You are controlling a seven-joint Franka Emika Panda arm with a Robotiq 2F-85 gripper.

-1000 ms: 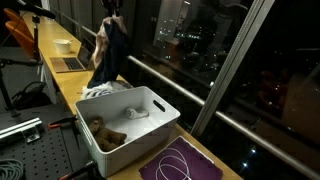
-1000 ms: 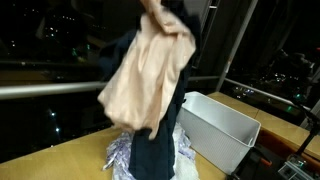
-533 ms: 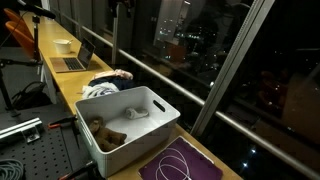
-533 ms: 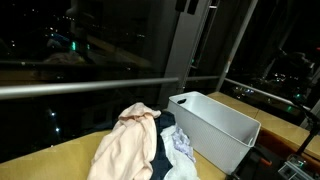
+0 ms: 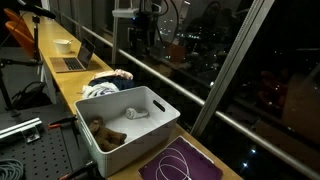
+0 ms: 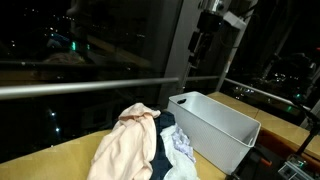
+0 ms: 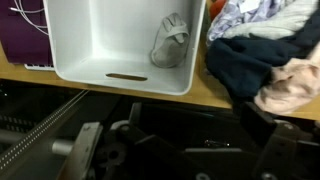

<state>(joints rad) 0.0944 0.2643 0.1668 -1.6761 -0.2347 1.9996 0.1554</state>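
We seem to be in an office-like lab: laptop [image 5: 72,63] on a long counter [image 5: 62,88], tall windows [image 5: 195,45], perforated bench [image 5: 28,150].

No legible text, labels or numbers anywhere.

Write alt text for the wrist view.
Looking down into a white bin holding one crumpled grey cloth. Beside it on the wooden table lies a heap of clothes: dark blue, peach, patterned.

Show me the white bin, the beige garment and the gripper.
white bin [image 6: 210,141], in an exterior view, on its long outer wall.
beige garment [image 6: 122,152], in an exterior view, middle of the cloth.
gripper [image 6: 198,58], in an exterior view, between the fingertips.
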